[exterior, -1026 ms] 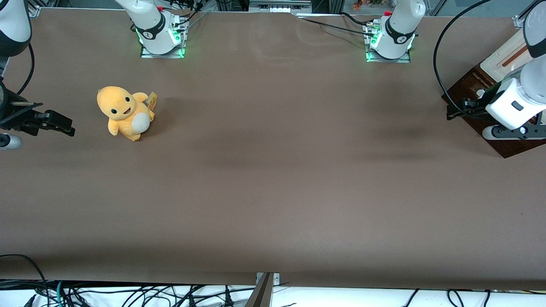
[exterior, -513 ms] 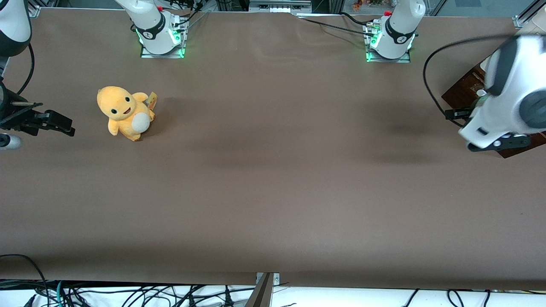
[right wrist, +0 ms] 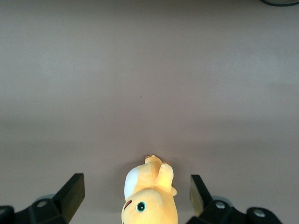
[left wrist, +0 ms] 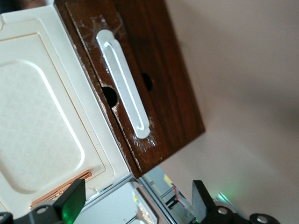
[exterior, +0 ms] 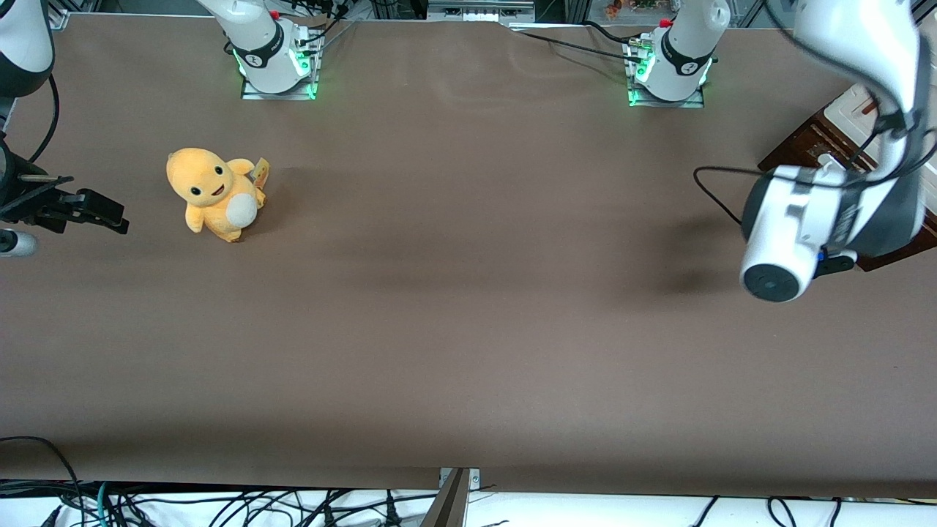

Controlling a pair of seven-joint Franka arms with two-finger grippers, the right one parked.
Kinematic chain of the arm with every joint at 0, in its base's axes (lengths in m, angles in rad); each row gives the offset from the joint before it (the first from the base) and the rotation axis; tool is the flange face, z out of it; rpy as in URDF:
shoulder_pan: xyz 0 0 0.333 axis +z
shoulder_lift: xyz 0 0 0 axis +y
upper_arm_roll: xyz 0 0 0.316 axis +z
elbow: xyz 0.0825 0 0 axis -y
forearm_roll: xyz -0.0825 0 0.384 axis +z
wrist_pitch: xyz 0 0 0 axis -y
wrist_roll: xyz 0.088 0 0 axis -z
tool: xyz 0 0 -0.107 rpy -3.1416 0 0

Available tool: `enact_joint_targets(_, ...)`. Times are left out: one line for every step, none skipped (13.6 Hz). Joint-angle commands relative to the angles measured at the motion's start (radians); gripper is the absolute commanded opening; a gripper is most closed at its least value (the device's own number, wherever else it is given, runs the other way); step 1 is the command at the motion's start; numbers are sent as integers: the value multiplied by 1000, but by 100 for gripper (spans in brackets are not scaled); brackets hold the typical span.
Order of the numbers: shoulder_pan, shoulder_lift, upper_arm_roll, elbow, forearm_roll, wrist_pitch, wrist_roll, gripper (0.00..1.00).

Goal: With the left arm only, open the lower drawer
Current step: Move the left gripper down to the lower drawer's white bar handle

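The lower drawer, its white bar handle untouched, sits at the working arm's end of the table; the tool hovers above it, fingers apart.

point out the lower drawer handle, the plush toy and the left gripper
lower drawer handle (left wrist: 124, 86), left wrist view, mid bar
plush toy (exterior: 212, 194), front view, body
left gripper (left wrist: 135, 205), left wrist view, between its open fingers

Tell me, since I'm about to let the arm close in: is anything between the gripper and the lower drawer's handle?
Nothing visible. In the left wrist view the open gripper hangs clear of the lower drawer, and its white bar handle is fully exposed.
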Motion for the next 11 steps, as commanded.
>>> enact_joint_targets(-3, 56, -1, -64, 104, 20, -138, 100)
enact_joint_targets(-4, 53, -2, -129, 164, 60, -204, 100)
enact_joint_targets(-3, 51, -2, -181, 218, 96, -237, 100)
enact_joint_targets(5, 50, -2, -213, 265, 120, -239, 100)
enact_joint_targets(16, 51, -1, -258, 315, 152, -255, 100)
enact_joint_targets(30, 45, -1, -310, 374, 188, -295, 100)
enact_joint_targets(45, 44, -1, -341, 398, 193, -341, 100)
enact_joint_targets(45, 44, -1, -361, 399, 192, -370, 100)
enact_joint_targets(48, 42, -1, -364, 399, 189, -374, 100)
enact_joint_targets(66, 42, 1, -361, 399, 189, -374, 100)
enact_joint_targets(80, 42, 0, -356, 401, 189, -375, 100)
